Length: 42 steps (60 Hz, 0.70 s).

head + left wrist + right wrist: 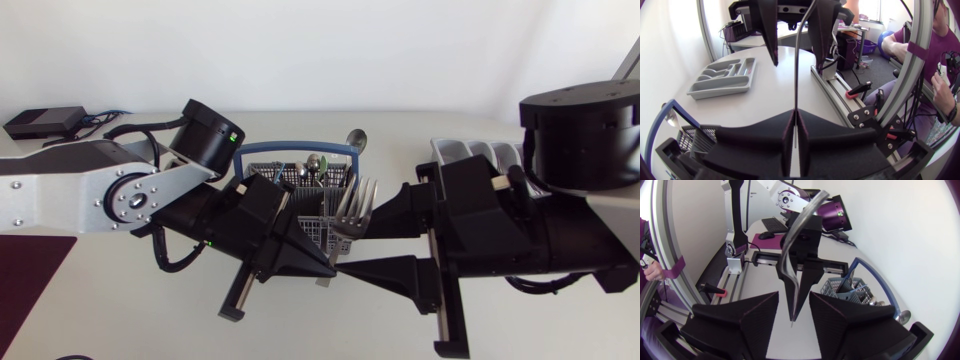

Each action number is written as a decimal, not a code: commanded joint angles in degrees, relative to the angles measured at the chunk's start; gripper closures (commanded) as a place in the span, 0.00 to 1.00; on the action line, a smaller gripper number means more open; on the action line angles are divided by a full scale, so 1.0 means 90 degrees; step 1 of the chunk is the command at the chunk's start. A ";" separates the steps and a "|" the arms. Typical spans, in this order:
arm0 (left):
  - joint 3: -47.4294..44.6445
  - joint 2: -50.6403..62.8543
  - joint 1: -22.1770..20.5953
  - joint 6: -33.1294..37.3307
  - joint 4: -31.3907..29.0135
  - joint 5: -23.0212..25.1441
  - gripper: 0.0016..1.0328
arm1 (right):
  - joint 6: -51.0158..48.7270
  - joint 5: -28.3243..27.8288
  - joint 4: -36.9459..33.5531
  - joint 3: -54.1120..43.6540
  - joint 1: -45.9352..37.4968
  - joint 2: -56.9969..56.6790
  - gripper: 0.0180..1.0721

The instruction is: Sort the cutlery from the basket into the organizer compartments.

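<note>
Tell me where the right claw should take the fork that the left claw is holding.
Grip the fork on the bare stretch of handle between its tines and the left claw, which is shut on the handle's far end. Come in from where the right claw now stands. It is open astride that stretch and seems to face the handle's flat sides, so closing there should pinch it squarely.

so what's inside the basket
A few spoons stand upright in the basket. The left gripper, shut on a fork, covers much of it, so anything else in there is hidden.
</note>
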 commanded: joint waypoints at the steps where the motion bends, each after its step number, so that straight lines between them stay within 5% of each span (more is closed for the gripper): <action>1: 0.0261 0.0144 -0.0087 0.0116 -0.0031 -0.0003 0.97 | 0.0122 0.0039 0.0122 -0.0207 0.0033 0.0064 0.66; 17: 0.0310 0.0164 -0.0136 0.0087 -0.0031 -0.0032 0.97 | 0.0210 0.0039 0.0229 -0.0236 0.0053 0.0318 0.94; 35: 0.0339 0.0164 -0.0195 -0.0011 -0.0031 -0.0052 0.97 | 0.0532 0.0224 0.0239 -0.0207 0.0160 0.0406 0.95; 42: 0.0407 0.0164 -0.0175 -0.0206 -0.0031 -0.0052 0.75 | 0.0620 0.0341 0.0200 -0.0197 0.0160 0.0376 0.95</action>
